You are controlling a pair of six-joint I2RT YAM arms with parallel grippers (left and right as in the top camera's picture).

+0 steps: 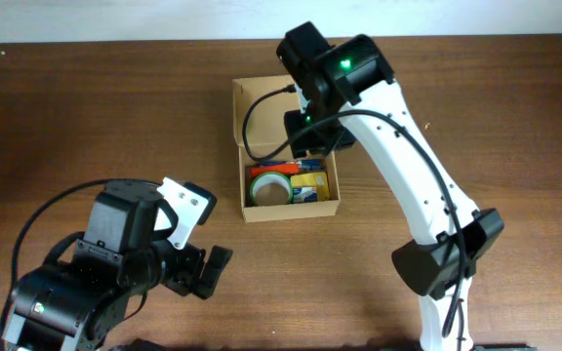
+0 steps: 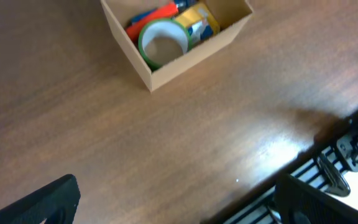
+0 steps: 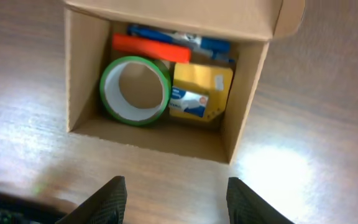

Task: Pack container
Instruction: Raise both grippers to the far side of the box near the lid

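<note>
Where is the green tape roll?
In the right wrist view, the green tape roll lies inside the open cardboard box, toward the picture's left, right next to the yellow packet.

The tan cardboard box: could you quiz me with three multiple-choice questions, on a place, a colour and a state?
1. Where is the ring-shaped tape roll? A inside the tan cardboard box B beside it C behind it
2. What colour is the roll's rim? A red B green C blue
3. The box's flap lid is: A shut B torn off C open
1 A, it lies on the box floor; 2 B, its rim shows green; 3 C, the inside shows from above.
</note>
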